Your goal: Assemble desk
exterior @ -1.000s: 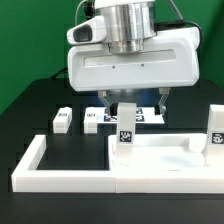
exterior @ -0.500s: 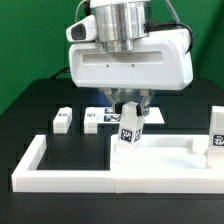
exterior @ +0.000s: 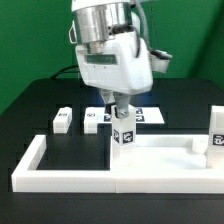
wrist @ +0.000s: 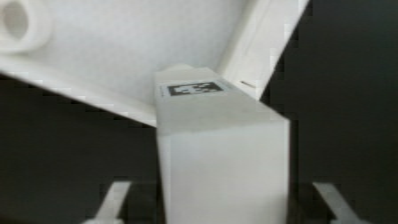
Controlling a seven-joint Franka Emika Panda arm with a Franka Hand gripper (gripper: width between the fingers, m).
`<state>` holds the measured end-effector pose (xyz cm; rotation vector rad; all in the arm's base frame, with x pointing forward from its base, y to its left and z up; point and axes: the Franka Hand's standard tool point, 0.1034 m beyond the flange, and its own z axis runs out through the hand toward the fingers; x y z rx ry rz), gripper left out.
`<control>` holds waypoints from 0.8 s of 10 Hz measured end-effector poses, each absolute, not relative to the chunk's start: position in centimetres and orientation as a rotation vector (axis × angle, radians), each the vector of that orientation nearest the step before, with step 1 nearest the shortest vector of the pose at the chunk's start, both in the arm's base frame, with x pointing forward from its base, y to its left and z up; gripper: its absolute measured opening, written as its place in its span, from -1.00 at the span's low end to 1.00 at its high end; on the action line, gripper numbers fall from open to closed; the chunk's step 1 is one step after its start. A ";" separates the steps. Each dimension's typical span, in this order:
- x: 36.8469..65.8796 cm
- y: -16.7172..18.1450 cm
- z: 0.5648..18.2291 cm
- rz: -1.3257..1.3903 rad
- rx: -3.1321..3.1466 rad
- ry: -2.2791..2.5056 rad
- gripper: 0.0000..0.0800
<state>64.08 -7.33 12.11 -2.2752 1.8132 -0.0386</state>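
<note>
The desk's white tabletop (exterior: 165,150) lies flat inside the border wall. One white block leg (exterior: 124,136) with a square tag stands upright on the tabletop's corner nearest the exterior view's left. My gripper (exterior: 123,110) hangs right above this leg, wrist turned. In the wrist view the leg (wrist: 222,150) fills the middle, and my fingers (wrist: 118,200) stand either side of it, and the gripper (wrist: 222,205) is closed on it. A second leg (exterior: 216,131) stands at the exterior view's right. A third leg (exterior: 63,120) lies on the black table at the left.
The low white U-shaped border wall (exterior: 32,160) runs along the front and both sides of the tabletop. The marker board (exterior: 100,118) lies behind the gripped corner. A round socket (wrist: 15,30) of the tabletop shows in the wrist view.
The gripper has turned about its vertical axis over the leg and shifted slightly to the exterior view's left. The leg, slightly tilted half a second ago, now stands straight on the corner.
</note>
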 end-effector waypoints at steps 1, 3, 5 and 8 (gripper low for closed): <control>63.8 -7.5 12.0 -0.013 -2.145 1.904 -0.25; 63.8 -7.4 12.0 0.014 -2.030 1.997 -0.25; 63.8 -7.5 11.9 0.007 -2.064 1.966 0.23; 63.7 -7.5 11.8 -0.017 -2.180 1.838 0.60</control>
